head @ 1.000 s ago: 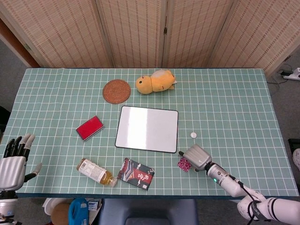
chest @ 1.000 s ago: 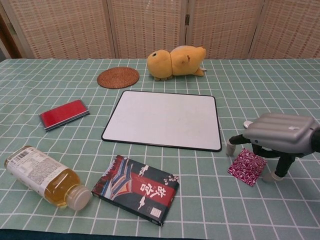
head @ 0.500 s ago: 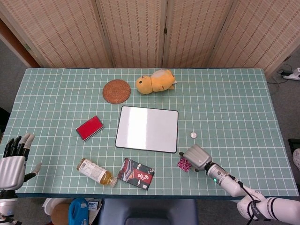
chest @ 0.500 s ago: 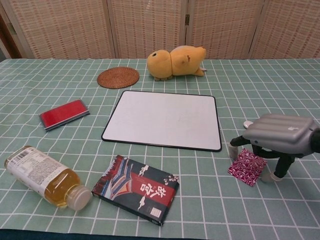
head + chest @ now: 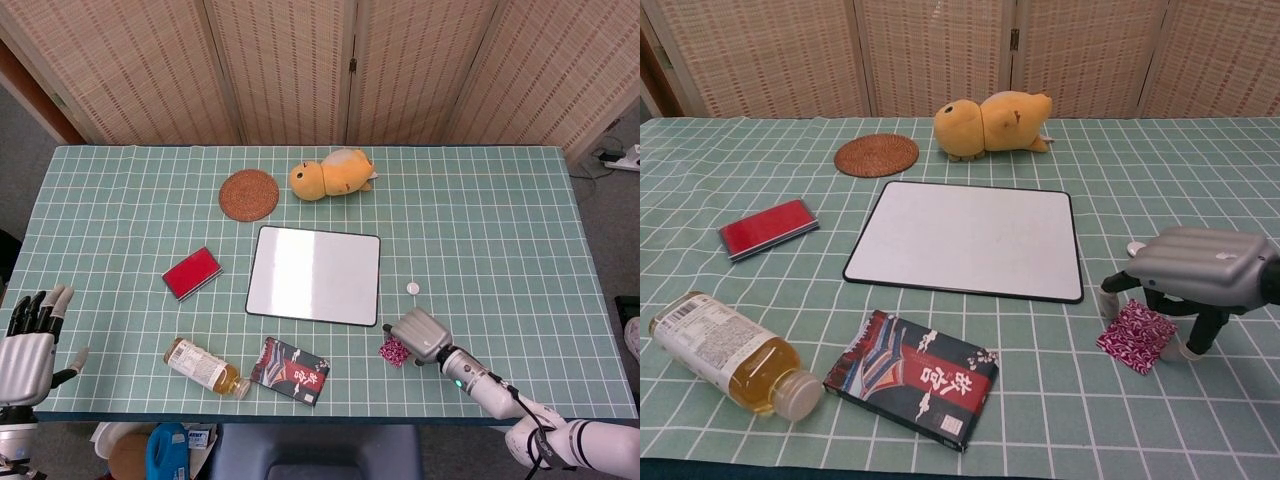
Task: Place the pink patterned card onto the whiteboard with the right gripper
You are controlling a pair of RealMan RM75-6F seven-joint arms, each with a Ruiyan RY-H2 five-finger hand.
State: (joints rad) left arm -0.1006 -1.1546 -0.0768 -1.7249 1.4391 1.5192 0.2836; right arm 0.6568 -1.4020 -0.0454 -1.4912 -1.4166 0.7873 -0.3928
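The pink patterned card lies flat on the green checked cloth, just off the whiteboard's near right corner. My right hand hovers palm-down over the card. Its fingers reach down to the cloth on either side, and one fingertip sits at the card's far left corner. The card does not look lifted. My left hand hangs over the table's front left corner, fingers spread and holding nothing.
A dark snack box and a tea bottle lie near the front edge. A red case, a wicker coaster and a yellow plush surround the board. A small white cap sits behind my right hand.
My right hand's thumb side has crept slightly inward toward the card. The card stays on the cloth. My left hand has not moved.
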